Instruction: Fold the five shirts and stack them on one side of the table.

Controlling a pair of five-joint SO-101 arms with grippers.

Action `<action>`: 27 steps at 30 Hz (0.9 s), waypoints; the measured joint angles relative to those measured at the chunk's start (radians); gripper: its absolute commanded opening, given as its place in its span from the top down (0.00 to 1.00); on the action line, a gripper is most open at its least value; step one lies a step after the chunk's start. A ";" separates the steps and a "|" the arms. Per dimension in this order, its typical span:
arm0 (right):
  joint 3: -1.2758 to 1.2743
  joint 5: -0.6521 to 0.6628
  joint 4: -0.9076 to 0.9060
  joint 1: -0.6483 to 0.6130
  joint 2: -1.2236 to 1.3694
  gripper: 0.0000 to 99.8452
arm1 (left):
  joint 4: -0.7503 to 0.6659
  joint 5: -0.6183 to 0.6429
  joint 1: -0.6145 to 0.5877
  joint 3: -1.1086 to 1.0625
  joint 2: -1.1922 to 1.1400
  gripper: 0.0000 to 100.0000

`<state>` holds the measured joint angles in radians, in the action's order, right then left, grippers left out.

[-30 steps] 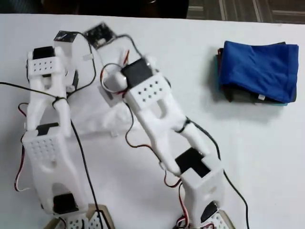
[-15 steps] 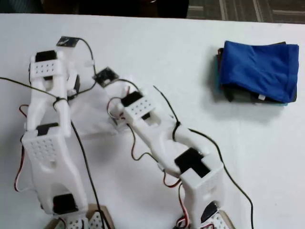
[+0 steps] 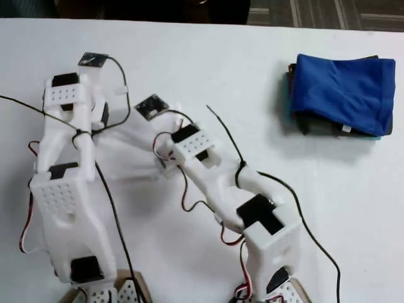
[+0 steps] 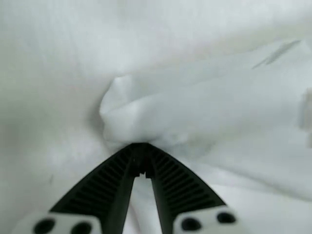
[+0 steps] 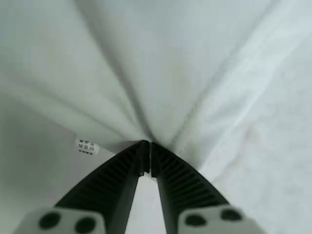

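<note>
A white shirt [image 3: 126, 153] lies crumpled on the white table [image 3: 221, 63] between my two arms. In the left wrist view, my left gripper [image 4: 140, 152] is shut on a bunched fold of the white shirt [image 4: 146, 114]. My right gripper [image 5: 146, 148] is likewise shut on a pinched ridge of the white shirt [image 5: 161, 73], next to a small label [image 5: 86, 146]. At the table's right side a stack of folded shirts rests with a blue shirt [image 3: 344, 90] on top and dark ones [image 3: 303, 124] beneath.
Black and red cables [image 3: 113, 208] trail over the table beside both arm bases. Bare table stretches between the arms and the stack, and along the far edge. A dark floor [image 3: 315, 12] lies beyond the far edge.
The right arm has drawn back toward the near edge and folded in, pulling its part of the white shirt along. The left arm shifted slightly nearer and to the right.
</note>
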<state>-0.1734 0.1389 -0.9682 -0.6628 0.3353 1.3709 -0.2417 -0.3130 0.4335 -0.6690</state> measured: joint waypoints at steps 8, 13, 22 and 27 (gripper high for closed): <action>0.086 0.006 -0.100 0.018 -0.178 0.84 | 0.258 0.002 -0.002 0.269 -0.002 0.97; 0.103 0.006 -0.097 0.014 -0.199 0.79 | 0.391 0.003 -0.012 0.390 0.002 0.97; 0.149 0.006 0.046 0.066 -0.109 0.94 | 0.308 -0.046 -0.041 -0.112 0.296 0.94; 0.295 0.006 0.049 0.063 0.018 0.97 | 0.038 -0.046 -0.044 -0.583 0.562 0.94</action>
<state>0.1212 0.1450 -0.9191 -0.5999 0.3537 1.4093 -0.2877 -0.3575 -0.1496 -0.1074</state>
